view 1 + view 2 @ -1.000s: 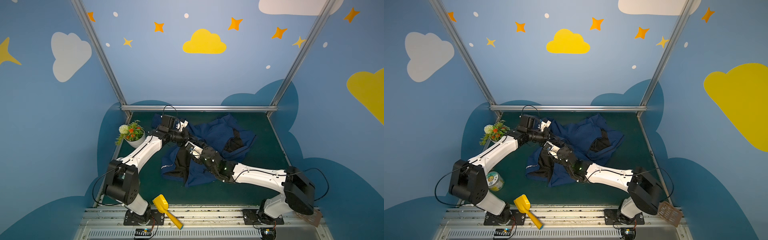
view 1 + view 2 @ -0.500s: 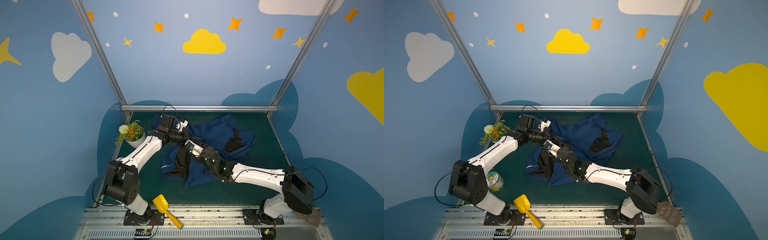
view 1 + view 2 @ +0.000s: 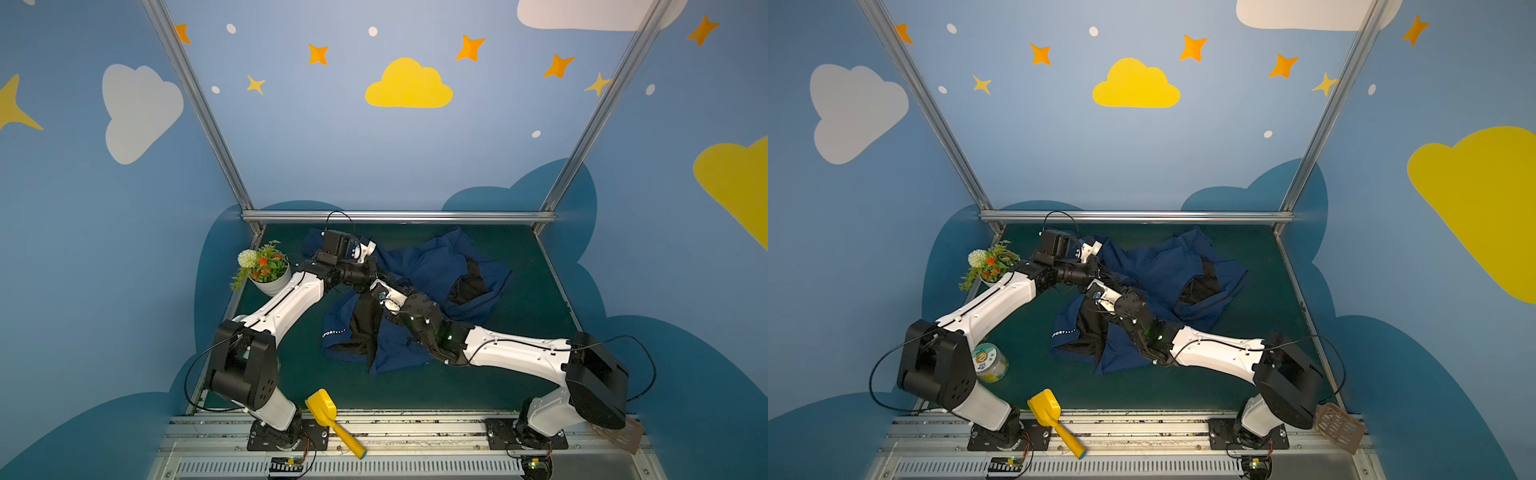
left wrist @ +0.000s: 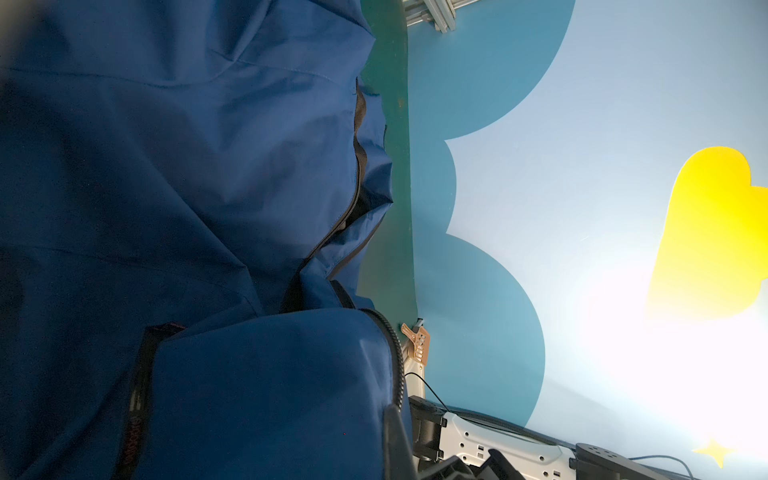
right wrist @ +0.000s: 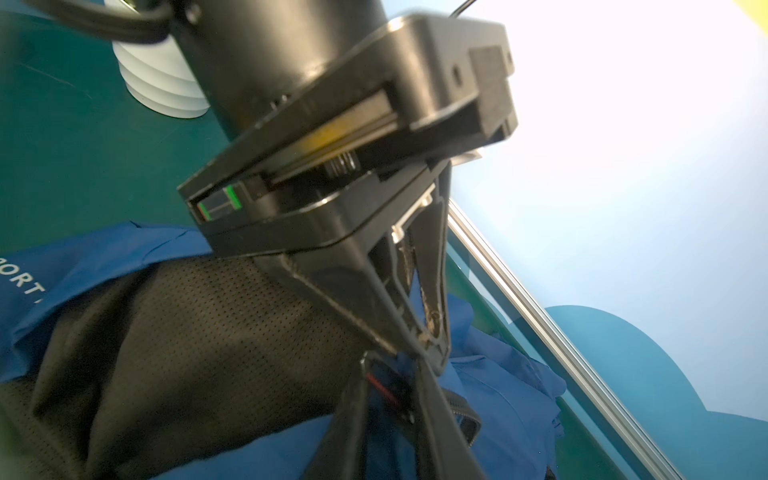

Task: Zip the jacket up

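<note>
The navy jacket [image 3: 428, 266] [image 3: 1154, 262] lies crumpled on the green table, its black lining [image 5: 187, 332] turned out near the white SPORT print [image 3: 333, 332] [image 3: 1062, 332]. My left gripper [image 3: 371, 278] [image 3: 1096, 275] is shut on a jacket edge [image 4: 166, 166] beside a line of zipper teeth [image 4: 395, 357]. The right wrist view shows its pinched tips [image 5: 430, 353]. My right gripper [image 3: 376, 286] [image 3: 1094, 286] [image 5: 390, 386] sits just below them. Its narrowed fingers [image 5: 345, 424] flank a small black tab with a red line [image 5: 384, 388]. Motion blur hides whether they clamp it.
A potted plant [image 3: 264, 268] [image 3: 990, 266] stands left of the jacket, its white pot [image 5: 162, 87] close behind the left gripper. A yellow scoop [image 3: 328, 415] lies at the front edge. A lidded jar [image 3: 990, 361] sits behind the left arm's base. A brown spatula [image 3: 1337, 426] rests front right.
My right gripper has crept up toward the left gripper's tips and its fingers have drawn closer together. The left arm and the jacket have stayed put.
</note>
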